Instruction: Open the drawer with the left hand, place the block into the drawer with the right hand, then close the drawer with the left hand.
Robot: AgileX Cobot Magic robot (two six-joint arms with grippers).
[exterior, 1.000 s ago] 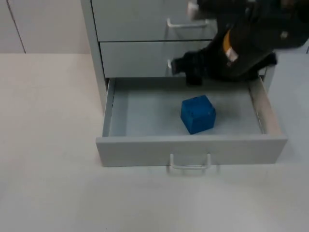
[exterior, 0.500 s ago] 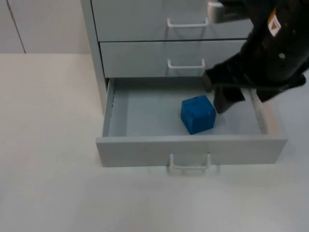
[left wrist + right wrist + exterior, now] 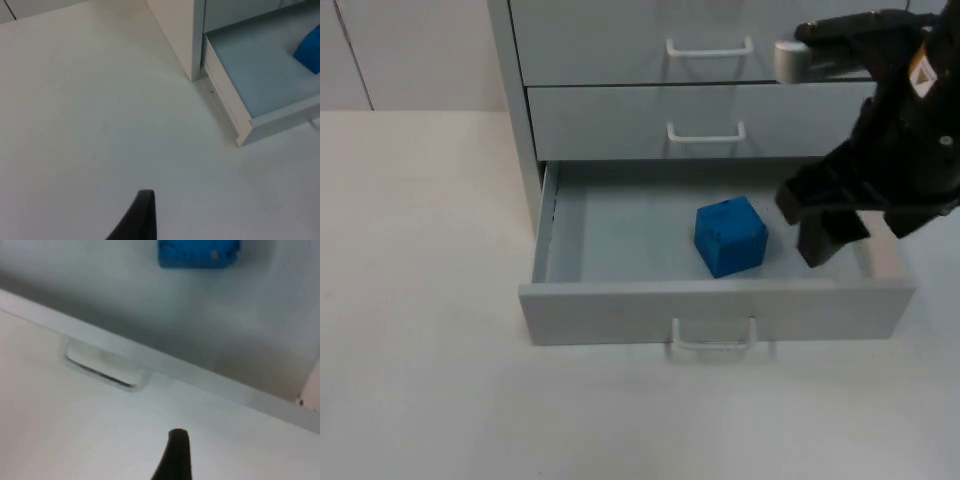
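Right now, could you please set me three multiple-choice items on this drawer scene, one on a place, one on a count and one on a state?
1. Where is the blue block?
A. On the table
B. In the open bottom drawer
C. Held by a pincer

2. How many drawer handles show in the top view?
A. One
B. Two
C. Three

3. What state is the bottom drawer in?
A. Pulled open
B. Shut
C. Removed

Answers:
1 B: the blue block lies on the floor of the bottom drawer, apart from the right pincer beside it.
2 C: one on each of the three fronts.
3 A: its inside is exposed.
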